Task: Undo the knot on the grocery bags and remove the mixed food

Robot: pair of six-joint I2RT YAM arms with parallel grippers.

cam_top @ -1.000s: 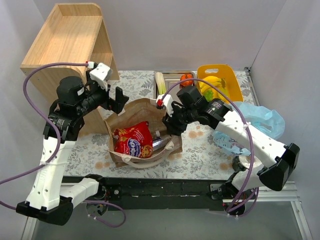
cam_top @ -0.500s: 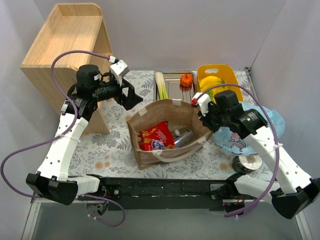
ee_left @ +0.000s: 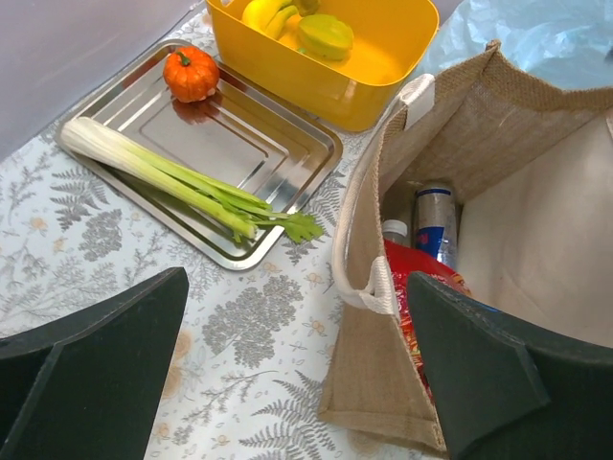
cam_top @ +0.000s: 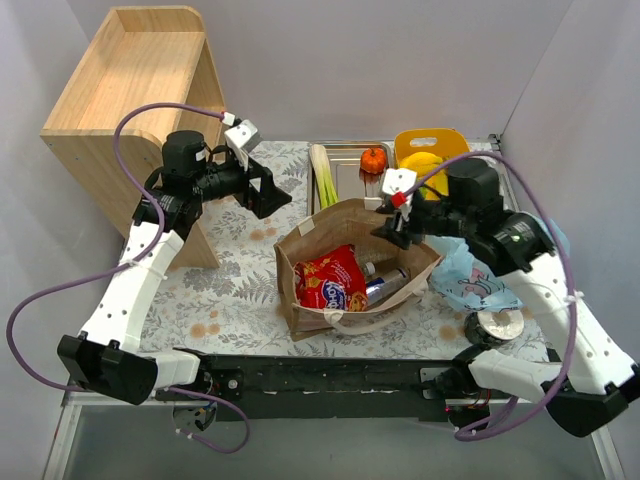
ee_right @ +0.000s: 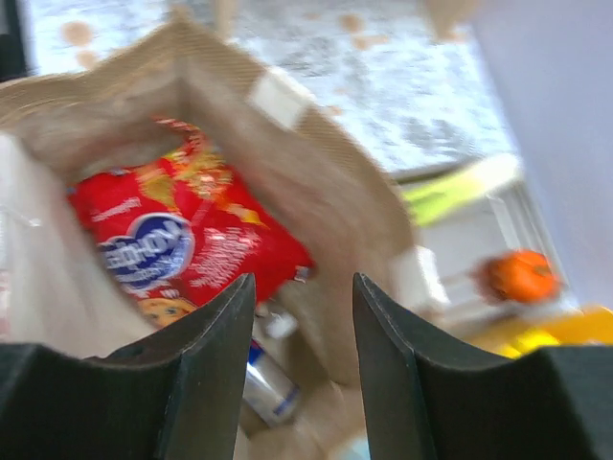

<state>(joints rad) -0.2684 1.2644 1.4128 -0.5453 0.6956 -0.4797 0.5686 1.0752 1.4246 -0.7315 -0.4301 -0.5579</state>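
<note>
- The paper bag point(cam_top: 325, 228) stands upright mid-table with its mouth gaping, so its contents can be reached from above. Inside, a red crisp packet point(cam_top: 330, 280) leans on the left wall, and a can point(ee_left: 436, 220) and a clear bottle point(ee_left: 394, 231) sit at the bottom.
- The right gripper point(cam_top: 386, 231) hangs over the bag's far-right rim, pointed mostly level across the mouth. In its wrist view the fingers point(ee_right: 192, 383) are parted with nothing between them. The packet sits straight ahead, so I judge it is lined up to take that packet.
- The left gripper point(cam_top: 272, 195) hovers off the bag's left side, near the tray point(cam_top: 348, 180), jaws spread wide and empty. Its camera faces the bag's whitish handle point(ee_left: 381, 286). It may be placed there to steady the bag, though that is a guess.
- The leek point(cam_top: 322, 172) and pumpkin point(cam_top: 373, 159) lie on the tray, and bananas point(ee_left: 268, 11) sit in the yellow tub point(cam_top: 455, 140). All are behind the bag, which reads as 2 sorted spots for food that is out.
- The blue bag point(cam_top: 465, 285) lies slack on the table just right of the paper bag, partly under the right arm. It looks flat and emptied, and I cannot pick out the knot in any view.
- Risk: the paper walls are soft, so a packet dragged sideways could tip the bag.
</note>
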